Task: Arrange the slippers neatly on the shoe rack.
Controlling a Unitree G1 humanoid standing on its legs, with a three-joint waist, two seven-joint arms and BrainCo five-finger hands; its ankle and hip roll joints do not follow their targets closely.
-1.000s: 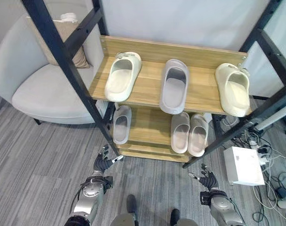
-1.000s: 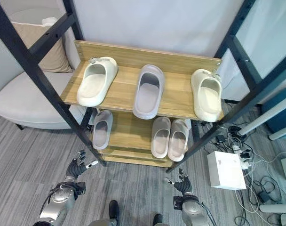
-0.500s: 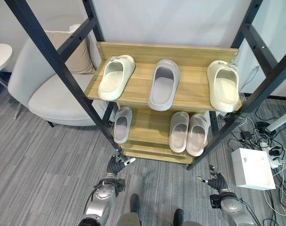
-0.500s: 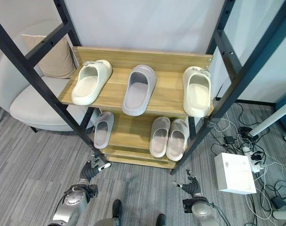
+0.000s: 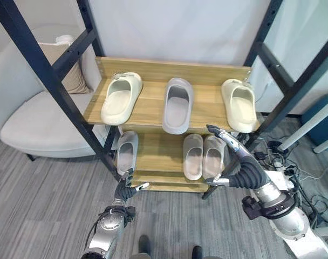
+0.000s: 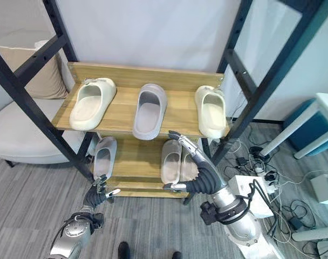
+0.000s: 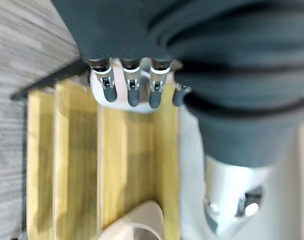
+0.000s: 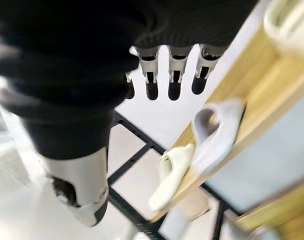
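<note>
Slippers already sit on the shoe rack, yet unmatched: up top a cream slipper, a grey slipper and another cream one (pair split), below a lone grey one and a tidy pair. Sorting looks barely begun. The right hand, fingers straight, reaches toward the top shelf's edge; the left hand hangs relaxed, empty.
</note>
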